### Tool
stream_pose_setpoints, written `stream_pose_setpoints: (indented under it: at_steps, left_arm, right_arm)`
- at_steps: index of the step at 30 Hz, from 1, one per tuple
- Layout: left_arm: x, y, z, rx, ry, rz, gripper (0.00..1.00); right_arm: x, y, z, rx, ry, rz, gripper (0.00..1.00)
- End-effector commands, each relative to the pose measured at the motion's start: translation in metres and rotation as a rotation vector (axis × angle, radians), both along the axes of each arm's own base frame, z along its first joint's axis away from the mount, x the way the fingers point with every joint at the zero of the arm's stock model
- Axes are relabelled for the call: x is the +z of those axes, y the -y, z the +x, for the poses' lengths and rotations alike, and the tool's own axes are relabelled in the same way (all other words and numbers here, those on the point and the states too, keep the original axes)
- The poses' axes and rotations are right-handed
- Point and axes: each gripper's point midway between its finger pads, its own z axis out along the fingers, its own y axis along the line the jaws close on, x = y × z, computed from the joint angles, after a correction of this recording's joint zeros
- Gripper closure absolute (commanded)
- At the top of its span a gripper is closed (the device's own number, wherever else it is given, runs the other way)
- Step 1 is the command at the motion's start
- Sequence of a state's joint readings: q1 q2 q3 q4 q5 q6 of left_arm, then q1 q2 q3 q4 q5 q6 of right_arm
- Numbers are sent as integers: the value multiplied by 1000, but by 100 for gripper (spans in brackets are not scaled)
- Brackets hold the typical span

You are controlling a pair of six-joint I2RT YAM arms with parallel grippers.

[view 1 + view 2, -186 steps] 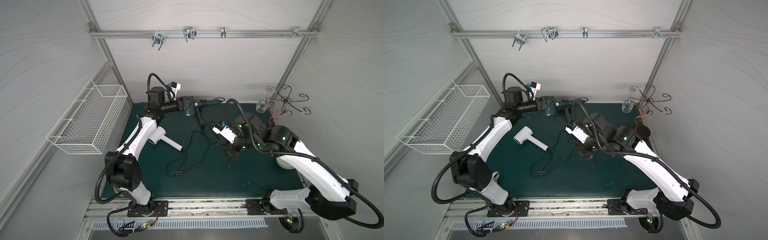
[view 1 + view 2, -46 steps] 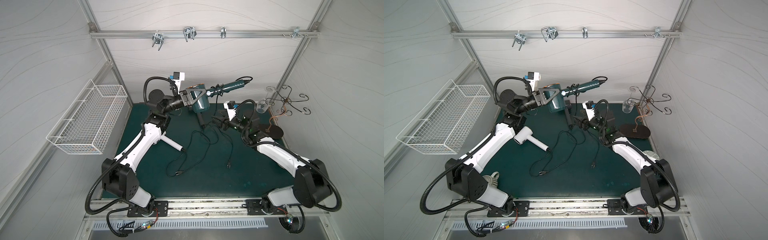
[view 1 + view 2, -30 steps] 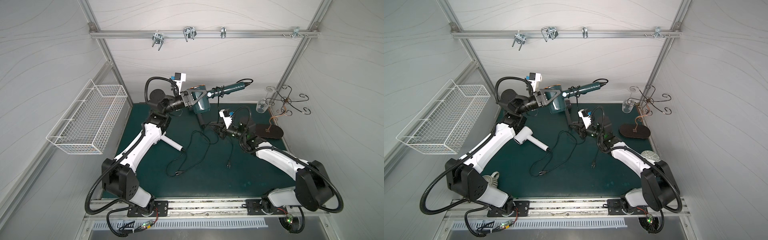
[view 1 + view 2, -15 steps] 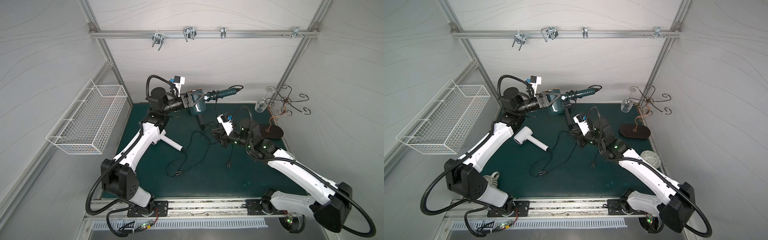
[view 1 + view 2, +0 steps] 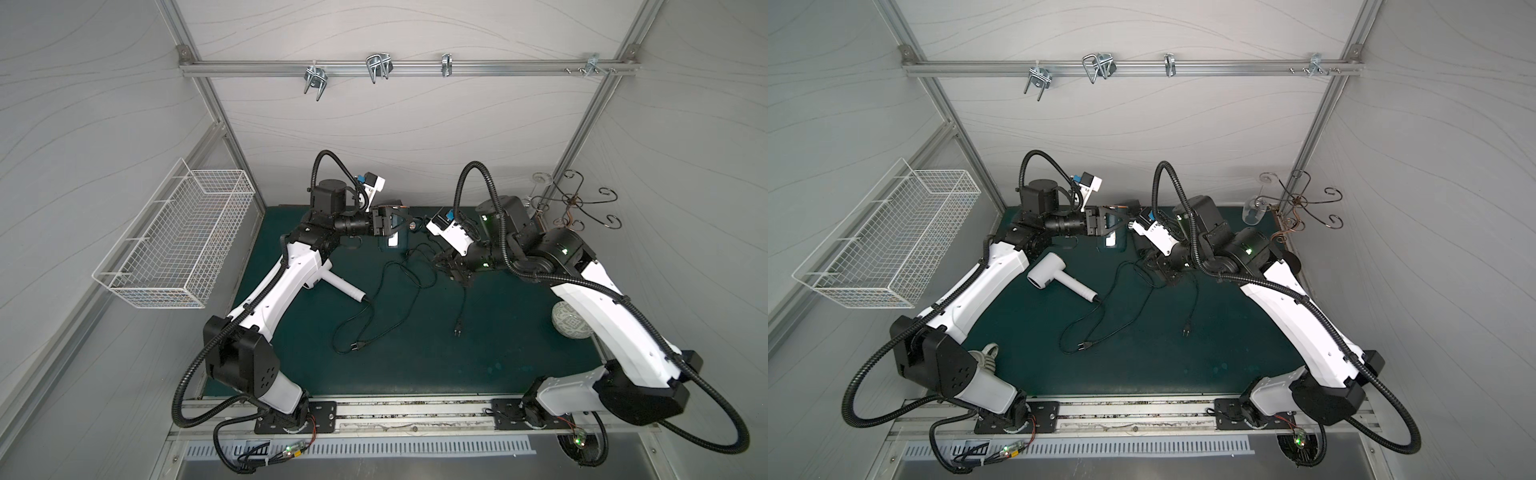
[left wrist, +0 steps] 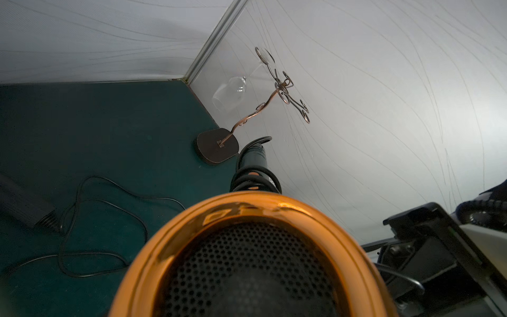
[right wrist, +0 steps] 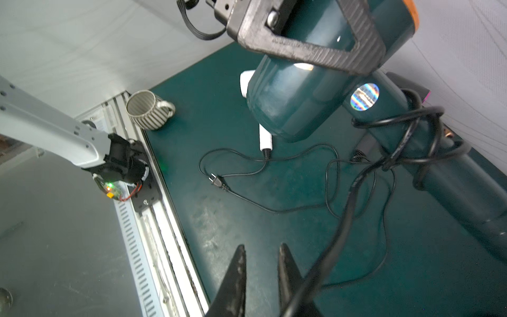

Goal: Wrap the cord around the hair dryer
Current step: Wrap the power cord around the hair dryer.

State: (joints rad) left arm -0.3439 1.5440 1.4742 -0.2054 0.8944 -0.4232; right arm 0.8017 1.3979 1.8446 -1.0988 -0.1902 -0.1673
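The teal hair dryer (image 5: 390, 244) is raised over the back of the desk (image 5: 415, 365), clamped across its barrel by the left end effector (image 5: 395, 220). The nozzle points down at the desk. The orange-rimmed rear grille (image 6: 247, 260) faces the left wrist camera. The handle (image 7: 452, 175), the long axis, runs toward the robot's right.

In both top views the handle is largely hidden under the right arm. Only the wrist views show the cord (image 7: 354, 192) looped around the handle.

On the right end effector (image 7: 260, 247) the fingers stand narrowly apart. The cord crosses one finger and is cut off by the frame edge, so a grip cannot be confirmed. The plug (image 5: 457, 331) lies forward of it.
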Motion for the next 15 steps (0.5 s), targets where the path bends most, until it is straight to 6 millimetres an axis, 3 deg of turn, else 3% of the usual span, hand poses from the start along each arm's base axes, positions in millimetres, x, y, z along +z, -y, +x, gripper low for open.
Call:
stream_pose_setpoints:
  at_steps: [1,10,15]
  left_arm:
    - [5,9,-21,-77,73,2,100]
    - [-19,19,-74,-197,-15,5,100]
    - [-28,18,-96,-241,-73,-12,100]
  right_arm:
    - [-7,21,-4,32,-1,-104,100]
    - [-18,30,46,-12,-30,-81,100]
    - [-50,23,60,23,-155,-58,100]
